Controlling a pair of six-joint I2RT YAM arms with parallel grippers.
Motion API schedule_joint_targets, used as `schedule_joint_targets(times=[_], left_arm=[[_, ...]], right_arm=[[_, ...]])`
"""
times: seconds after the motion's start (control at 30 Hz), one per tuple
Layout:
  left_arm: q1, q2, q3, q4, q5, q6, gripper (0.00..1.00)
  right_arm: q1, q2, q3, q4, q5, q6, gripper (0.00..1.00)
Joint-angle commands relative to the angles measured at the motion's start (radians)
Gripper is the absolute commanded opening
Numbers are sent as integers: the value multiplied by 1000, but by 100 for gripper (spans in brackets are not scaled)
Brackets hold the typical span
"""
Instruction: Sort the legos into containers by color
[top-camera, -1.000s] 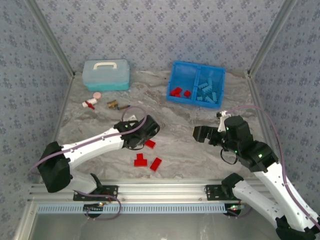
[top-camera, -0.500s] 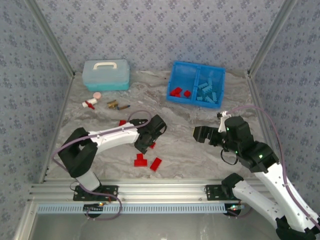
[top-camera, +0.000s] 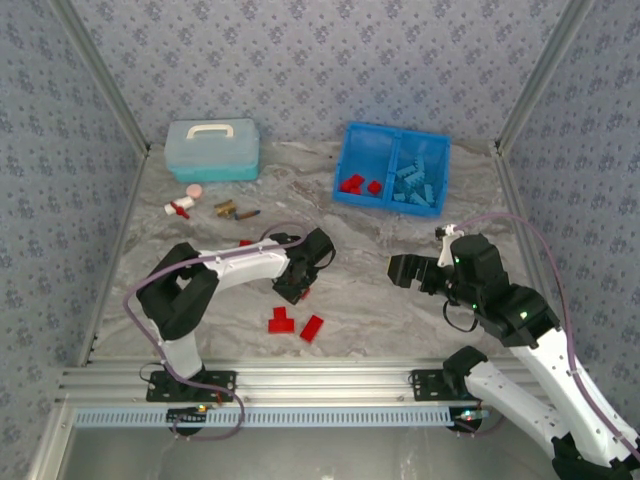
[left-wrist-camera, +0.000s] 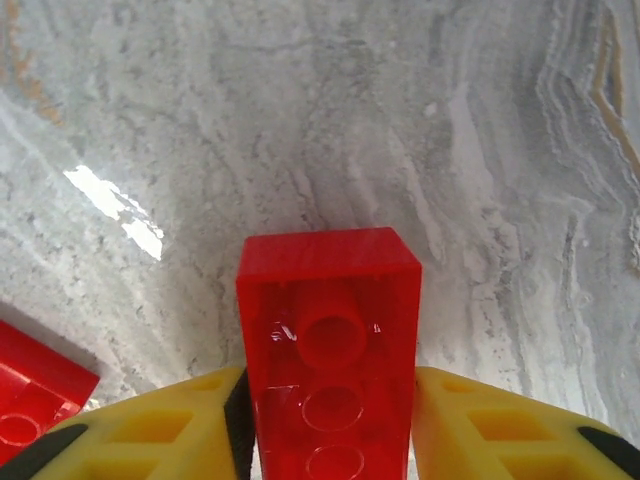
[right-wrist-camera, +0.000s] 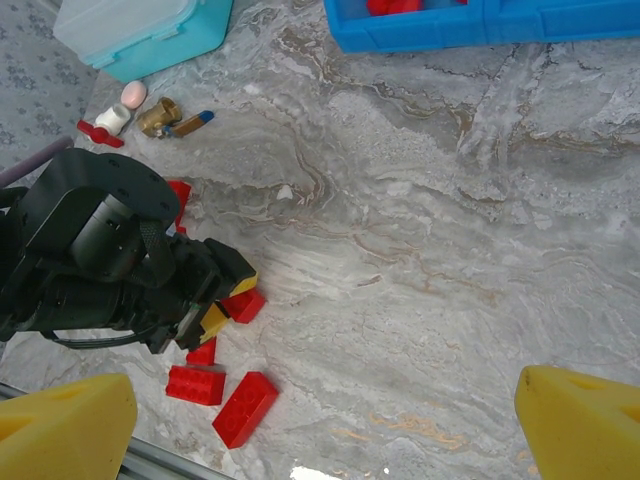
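Note:
My left gripper (left-wrist-camera: 330, 420) is closing on a red lego (left-wrist-camera: 328, 300), its yellow fingers (left-wrist-camera: 150, 430) at both long sides; the brick lies on the marble table. From above, this gripper (top-camera: 300, 283) sits left of centre with the lego (top-camera: 304, 293) at its tip. Three more red legos (top-camera: 280, 320) (top-camera: 312, 327) lie just in front of it. The blue tray (top-camera: 392, 200) at the back holds red legos (top-camera: 352, 183) in its left compartment and light blue ones (top-camera: 415, 180) in its right. My right gripper (top-camera: 398, 268) hovers open over the table's right half, holding nothing.
A pale blue lidded box (top-camera: 212, 150) stands at the back left, with small pink, white and brown odds and ends (top-camera: 200, 205) in front of it. A small red piece (top-camera: 245, 243) lies behind the left arm. Patterned walls close in the sides.
My left gripper has shifted slightly right over the red lego and is closing on it, while its elbow folded back toward the base. The right arm has not moved.

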Motion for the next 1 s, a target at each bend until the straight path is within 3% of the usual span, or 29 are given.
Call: schedule_joint_targets(times=[0.0, 0.2, 0.43, 0.63, 0.8, 0.97], left_arm=[[0, 3, 10, -58, 10, -1, 38], [-5, -81, 79, -106, -70, 103, 35], [-24, -91, 405, -127, -253, 538, 37], [1, 52, 702, -25, -217, 916, 36], [54, 249, 946, 5, -174, 1083, 35], [106, 543, 1320, -26, -97, 1169, 33]], right_arm=[[7, -8, 10, -3, 7, 6, 100], [7, -8, 11, -1, 10, 14, 100], [6, -9, 16, -1, 16, 17, 100], [7, -6, 19, 0, 23, 13, 100], [7, -2, 19, 6, 23, 14, 100], [5, -1, 25, -12, 39, -2, 100]])
